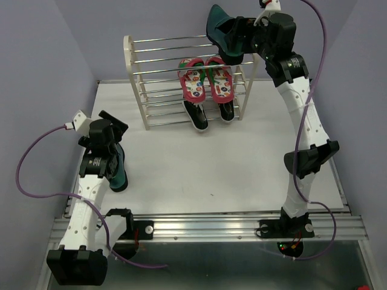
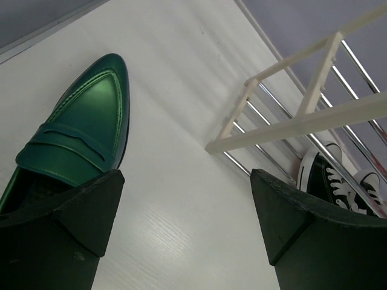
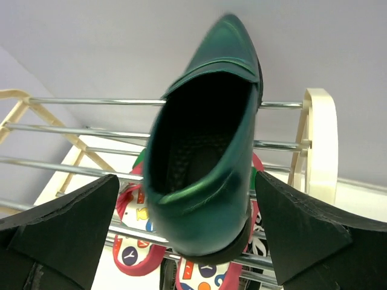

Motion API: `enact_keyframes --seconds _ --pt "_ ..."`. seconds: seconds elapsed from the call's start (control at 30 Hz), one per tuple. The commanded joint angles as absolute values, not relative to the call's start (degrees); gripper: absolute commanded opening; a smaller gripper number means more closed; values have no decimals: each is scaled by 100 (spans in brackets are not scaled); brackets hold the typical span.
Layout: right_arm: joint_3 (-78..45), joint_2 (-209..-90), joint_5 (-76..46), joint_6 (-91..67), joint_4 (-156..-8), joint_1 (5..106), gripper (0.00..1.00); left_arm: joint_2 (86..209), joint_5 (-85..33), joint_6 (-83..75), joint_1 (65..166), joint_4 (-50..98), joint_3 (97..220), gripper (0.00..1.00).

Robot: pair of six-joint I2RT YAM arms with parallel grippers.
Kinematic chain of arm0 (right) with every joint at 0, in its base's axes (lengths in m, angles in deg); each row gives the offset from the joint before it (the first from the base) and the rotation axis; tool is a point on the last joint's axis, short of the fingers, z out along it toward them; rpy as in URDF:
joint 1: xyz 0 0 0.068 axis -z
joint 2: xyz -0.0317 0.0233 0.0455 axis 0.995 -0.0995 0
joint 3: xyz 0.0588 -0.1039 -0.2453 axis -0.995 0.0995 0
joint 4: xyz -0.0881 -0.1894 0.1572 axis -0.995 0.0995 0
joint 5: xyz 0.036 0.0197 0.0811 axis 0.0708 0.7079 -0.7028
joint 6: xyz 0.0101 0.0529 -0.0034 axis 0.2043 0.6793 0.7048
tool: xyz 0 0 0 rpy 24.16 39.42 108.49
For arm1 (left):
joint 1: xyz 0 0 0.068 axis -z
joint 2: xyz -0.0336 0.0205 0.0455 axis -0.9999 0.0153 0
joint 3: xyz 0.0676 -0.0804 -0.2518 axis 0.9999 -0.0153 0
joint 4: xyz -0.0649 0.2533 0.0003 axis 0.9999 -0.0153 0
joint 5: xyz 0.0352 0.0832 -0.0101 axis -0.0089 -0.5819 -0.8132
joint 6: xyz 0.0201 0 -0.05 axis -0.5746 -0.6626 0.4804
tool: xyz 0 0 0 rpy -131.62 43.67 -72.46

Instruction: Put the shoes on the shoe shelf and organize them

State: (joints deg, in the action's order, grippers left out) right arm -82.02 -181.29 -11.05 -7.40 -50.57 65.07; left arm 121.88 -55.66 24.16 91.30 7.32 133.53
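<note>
right gripper [image 3: 187, 205] wide | green shoes [image 3: 205, 151]: 2 | flip-flops [image 1: 195, 81]: 2 | sneakers [image 1: 196, 115]: 2

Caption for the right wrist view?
Open right gripper flanks a green shoe set on the shelf's top rods, flip-flops below.

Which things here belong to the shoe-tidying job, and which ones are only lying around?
Job: shoe shelf, flip-flops, black sneakers, green shoe already shelved, green shoe not yet shelved.
Not the job: purple cable, metal rail.
</note>
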Motion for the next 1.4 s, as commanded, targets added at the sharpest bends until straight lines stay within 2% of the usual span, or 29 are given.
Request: enact_keyframes --seconds 0.0,0.13,0.3,0.6,0.7,0.87,1.1,1.33,1.37 --pt "-8171 -17599 -1622 -985 -5675 6469 100 12033 -6177 3015 9150 5 13340 99" --pt "-7722 -17336 -2291 -1090 -5860 6469 100 12041 -6573 3525 9158 -569 13120 99" --pt "-7432 -17098 -2388 -1240 -5878 6469 100 12059 -6319 3535 9141 -158 12514 99" --pt "-5816 -16132 -2521 -1583 -5869 6469 100 12481 -6459 3746 9123 -534 12470 99" --pt "-5253 -15859 -2581 -1495 -5983 6469 100 12489 -6433 3720 9123 -70 12154 99" --pt "-4436 -15489 -2819 -1258 -6361 6469 100 12726 -5722 2982 9123 1195 11837 98" --pt "-3311 -14567 -3996 -898 -7081 6469 100 13499 -5861 2656 9123 1382 12152 95" --pt "-2546 -13662 -3525 -784 -7302 6469 100 14282 -6047 2708 9123 1092 12416 60" --pt "-2414 -13539 -3374 -618 -7311 6469 100 14361 -5977 2700 9123 1109 12469 44"
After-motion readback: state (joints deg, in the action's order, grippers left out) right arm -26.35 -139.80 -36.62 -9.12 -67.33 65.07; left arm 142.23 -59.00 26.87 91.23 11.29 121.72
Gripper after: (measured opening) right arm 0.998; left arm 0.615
